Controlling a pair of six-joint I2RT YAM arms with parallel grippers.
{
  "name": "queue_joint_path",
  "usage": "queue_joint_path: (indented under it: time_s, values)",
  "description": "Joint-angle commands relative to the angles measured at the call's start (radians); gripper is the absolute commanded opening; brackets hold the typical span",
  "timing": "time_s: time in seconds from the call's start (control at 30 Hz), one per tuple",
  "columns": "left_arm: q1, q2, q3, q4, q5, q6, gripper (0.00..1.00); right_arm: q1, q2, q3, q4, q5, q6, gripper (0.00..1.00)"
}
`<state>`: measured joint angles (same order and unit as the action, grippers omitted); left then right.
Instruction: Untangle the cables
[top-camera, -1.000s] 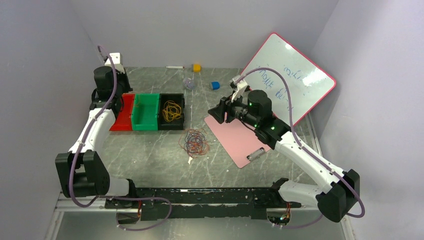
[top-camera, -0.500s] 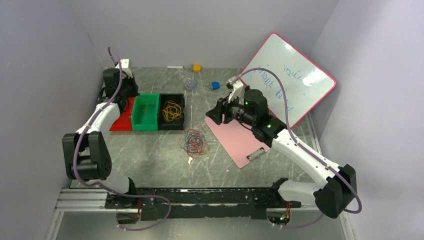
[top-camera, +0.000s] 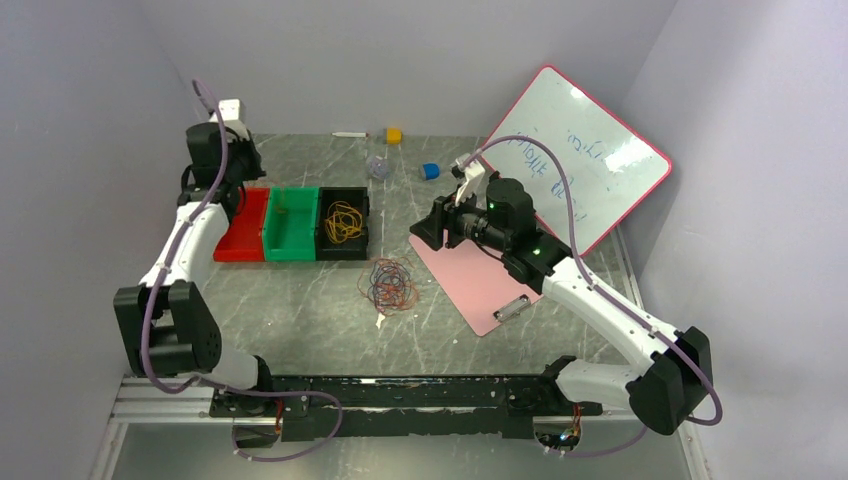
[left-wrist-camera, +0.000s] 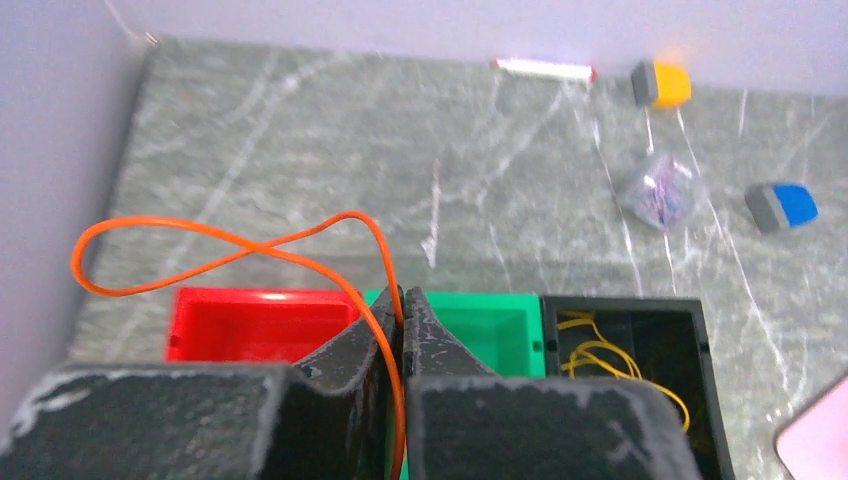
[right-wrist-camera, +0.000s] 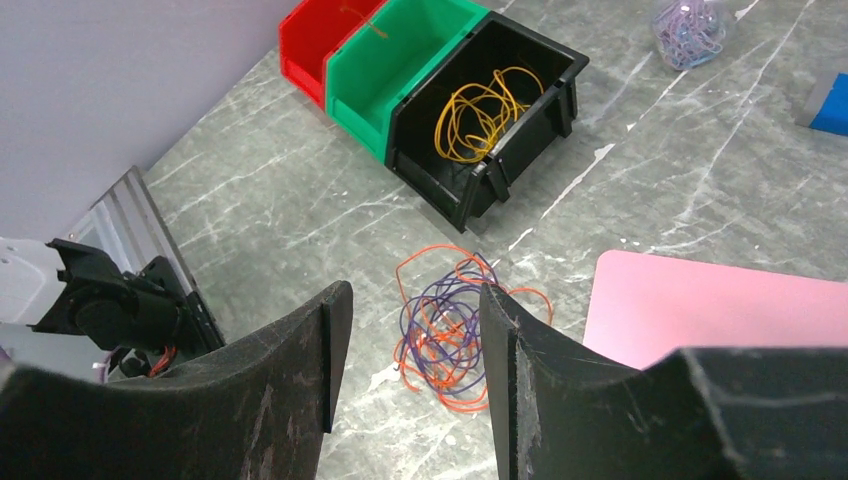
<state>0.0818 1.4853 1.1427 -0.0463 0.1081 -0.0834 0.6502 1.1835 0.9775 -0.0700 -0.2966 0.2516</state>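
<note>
One orange cable (left-wrist-camera: 268, 246), lower end cut off

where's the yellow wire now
The thin yellow wire coil lies inside the black plastic bin, right of the green plastic bin, left of centre in the top view.

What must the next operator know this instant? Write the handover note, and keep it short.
Left tool: shut on one orange cable, raised above the red bin and green bin.
Right tool: open, holding nothing, hovering near the tangle.
Done: the yellow cable lies alone in the black bin; the orange cable is clear of the tangle.
Left: probably drop the orange cable into a bin, then separate the tangle's orange and purple strands on the table.
</note>
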Motion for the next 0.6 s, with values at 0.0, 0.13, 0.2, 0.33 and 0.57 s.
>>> queue_joint_path:
  time_s: [0.0, 0.13, 0.2, 0.33, 0.57]
  values:
    - [0.052, -0.052, 0.063, -0.030, -0.065, 0.058, 0.07, 0.002, 0.012, 0.010, 0.030, -0.024, 0.013, 0.53]
    - [0.126, -0.049, 0.060, -0.043, -0.087, 0.094, 0.07, 0.002, 0.005, 0.003, 0.029, -0.026, 0.010, 0.53]
    - [0.138, -0.033, 0.065, -0.041, -0.101, 0.113, 0.07, 0.002, 0.002, -0.002, 0.023, -0.017, 0.004, 0.53]
    - [0.139, 0.024, 0.087, -0.042, -0.114, 0.147, 0.07, 0.003, -0.002, -0.005, 0.017, -0.010, -0.007, 0.54]
    - [0.142, 0.141, 0.085, -0.025, -0.140, 0.167, 0.07, 0.001, -0.003, -0.018, 0.020, -0.012, -0.005, 0.54]
